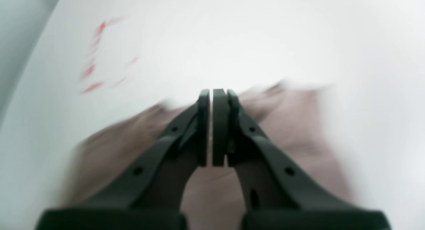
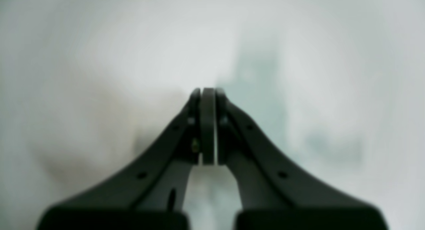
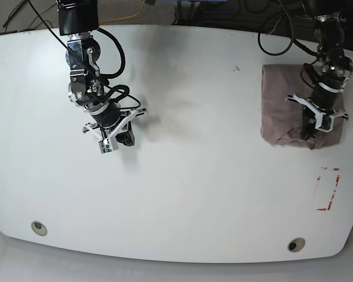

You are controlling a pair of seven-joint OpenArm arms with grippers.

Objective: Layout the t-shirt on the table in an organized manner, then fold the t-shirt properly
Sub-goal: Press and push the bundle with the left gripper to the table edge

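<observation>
Bright, even light; both wrist views smeared with blur, base view sharp.

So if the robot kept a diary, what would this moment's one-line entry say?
t-shirt: folded, table right side | left pincer: shut, above shirt | right pincer: shut, over bare table | red tape mark: uncovered

The folded soft-fabric t-shirt (image 3: pixel 282 106) is a plain dusty mauve-brown with no print, sitting at about two o'clock on the smooth white table (image 3: pixel 194 176), whose top carries a few tiny dark specks. At about four o'clock on that white surface is a rectangle outline of red tape (image 3: pixel 329 189), which shows as blurred red streaks (image 1: pixel 94 57) in the left wrist view. The left gripper (image 1: pixel 211 93) and right gripper (image 2: pixel 208 92) have matte black fingers, with white brackets at the wrists in the base view.
</observation>
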